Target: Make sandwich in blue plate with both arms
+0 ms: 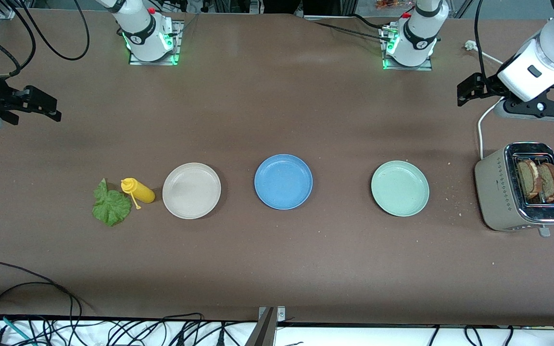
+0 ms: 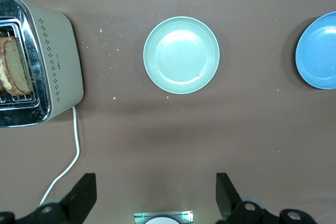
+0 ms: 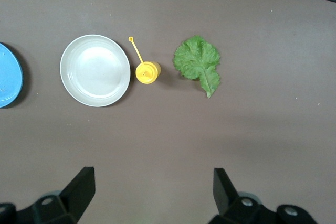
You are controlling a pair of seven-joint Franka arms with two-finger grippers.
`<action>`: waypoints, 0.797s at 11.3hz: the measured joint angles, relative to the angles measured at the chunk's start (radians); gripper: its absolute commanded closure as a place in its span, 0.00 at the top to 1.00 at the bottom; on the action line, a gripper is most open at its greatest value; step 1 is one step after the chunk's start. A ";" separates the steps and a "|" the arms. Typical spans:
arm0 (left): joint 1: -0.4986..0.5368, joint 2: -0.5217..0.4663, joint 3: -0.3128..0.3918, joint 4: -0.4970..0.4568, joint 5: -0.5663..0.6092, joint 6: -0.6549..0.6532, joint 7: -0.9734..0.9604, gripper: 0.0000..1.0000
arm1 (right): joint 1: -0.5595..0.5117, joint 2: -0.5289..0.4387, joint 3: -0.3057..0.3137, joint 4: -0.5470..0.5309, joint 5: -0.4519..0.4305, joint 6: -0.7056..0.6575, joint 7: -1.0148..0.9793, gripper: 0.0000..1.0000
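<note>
The blue plate (image 1: 283, 181) lies empty mid-table, its edge also showing in the wrist views (image 2: 319, 51) (image 3: 8, 74). Two brown-crusted bread slices (image 1: 539, 180) (image 2: 13, 66) stand in the toaster's slots. A ruffled green lettuce leaf (image 1: 111, 204) (image 3: 198, 62) lies flat on the table toward the right arm's end. My left gripper (image 1: 467, 91) (image 2: 155, 184) hangs open over bare table beside the toaster. My right gripper (image 1: 41, 106) (image 3: 153, 179) hangs open over bare table at the right arm's end. Both hold nothing.
A beige toaster (image 1: 503, 187) (image 2: 55, 61) with a white cord sits at the left arm's end. An empty pale green plate (image 1: 400, 188) (image 2: 181, 54) and an empty beige plate (image 1: 191, 190) (image 3: 95, 70) flank the blue one. A yellow squeeze bottle (image 1: 137, 191) (image 3: 147, 72) lies between leaf and beige plate.
</note>
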 measured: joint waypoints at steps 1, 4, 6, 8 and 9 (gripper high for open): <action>0.000 0.000 0.000 0.000 0.000 0.000 0.000 1.00 | 0.000 0.000 0.000 0.000 0.000 0.000 0.000 1.00; 0.001 0.002 0.003 0.000 0.000 0.000 0.000 1.00 | -0.001 0.000 -0.001 0.000 0.000 0.000 0.000 1.00; 0.003 0.018 0.010 0.000 0.016 0.002 0.000 1.00 | -0.001 0.000 -0.001 0.000 0.000 0.000 0.000 1.00; 0.042 0.058 0.026 0.031 0.051 0.009 0.043 1.00 | -0.002 0.000 -0.002 0.000 0.000 -0.001 0.000 1.00; 0.083 0.096 0.032 0.061 0.052 0.015 0.103 1.00 | -0.002 0.001 -0.002 0.000 0.000 -0.002 0.000 1.00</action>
